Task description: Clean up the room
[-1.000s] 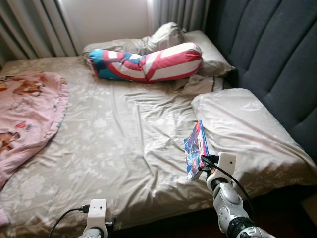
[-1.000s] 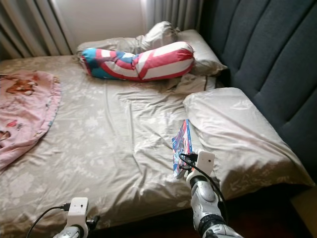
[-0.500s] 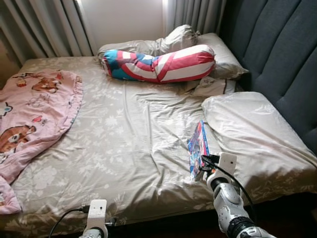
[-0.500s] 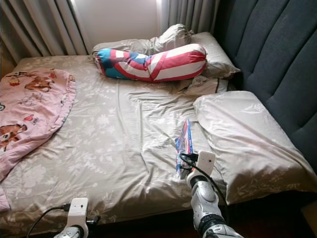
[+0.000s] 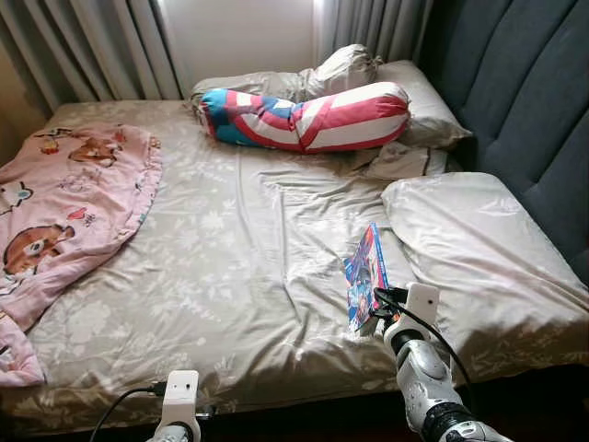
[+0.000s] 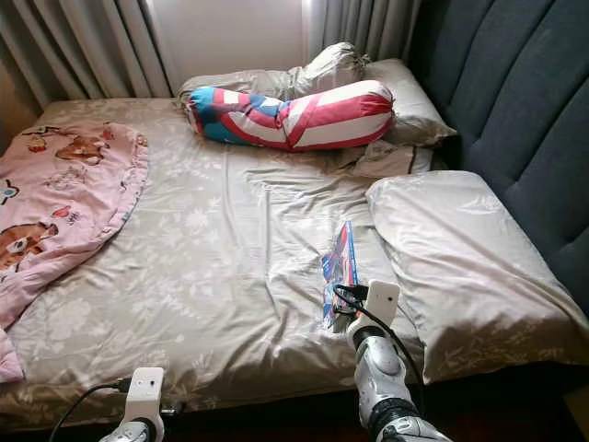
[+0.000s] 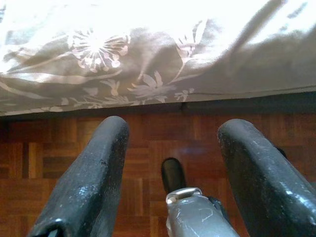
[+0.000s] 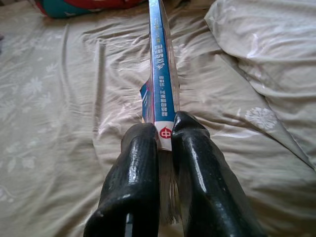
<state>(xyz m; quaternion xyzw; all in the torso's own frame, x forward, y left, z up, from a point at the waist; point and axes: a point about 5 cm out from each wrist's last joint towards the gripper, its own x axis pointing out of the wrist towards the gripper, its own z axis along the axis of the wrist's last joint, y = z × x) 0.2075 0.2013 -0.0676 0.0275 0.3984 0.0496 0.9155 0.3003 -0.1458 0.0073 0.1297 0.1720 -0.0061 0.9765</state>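
Note:
A thin book (image 5: 366,287) with a blue, colourful cover stands on edge just above the grey floral bedsheet (image 5: 239,267), beside the near pillow. My right gripper (image 5: 381,310) is shut on its lower end. In the right wrist view the two black fingers (image 8: 138,168) pinch the book's spine (image 8: 160,74), which points away over the bed. My left gripper (image 7: 173,133) hangs low by the bed's near edge with its fingers open and nothing between them, over the wooden floor (image 7: 148,163).
A pink cartoon blanket (image 5: 64,198) lies bunched on the bed's left side. A red, white and blue bolster (image 5: 308,118) and grey pillows (image 5: 414,101) sit at the head. A large pillow (image 5: 479,249) lies right of the book, below the dark padded headboard (image 5: 525,92).
The camera has swung left and pulled back, so more of the pink blanket and curtains shows. The book stays in my right gripper, its cover turned slightly more into view.

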